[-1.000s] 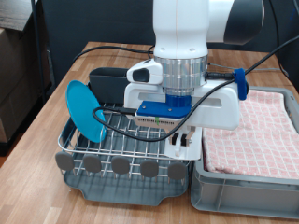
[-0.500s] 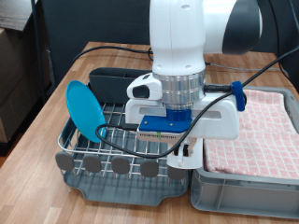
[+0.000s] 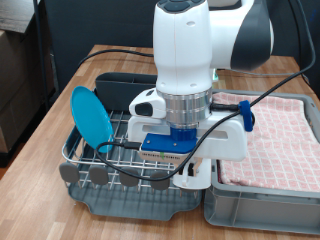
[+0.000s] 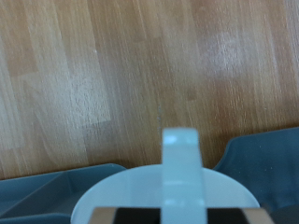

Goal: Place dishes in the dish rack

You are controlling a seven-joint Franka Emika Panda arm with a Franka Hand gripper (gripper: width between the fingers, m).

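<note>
A: Item one, tool (image 3: 188, 172). Position?

B: Low over the dish rack (image 3: 120, 150), at its end beside the grey crate (image 3: 265, 190) in the exterior view. Wrist view shows a white handle at a pale round rim, likely the mug (image 4: 121, 191). The fingers pinch it.

A: Item two, plate?

B: Light-blue plate (image 3: 92, 118), upright in the wires at the exterior view's left. Spoon not seen.

A: Handling note?

B: Keep the mug level, descend slowly, clear of wires, cable and plate. Bench (image 3: 40, 130) beyond.
</note>
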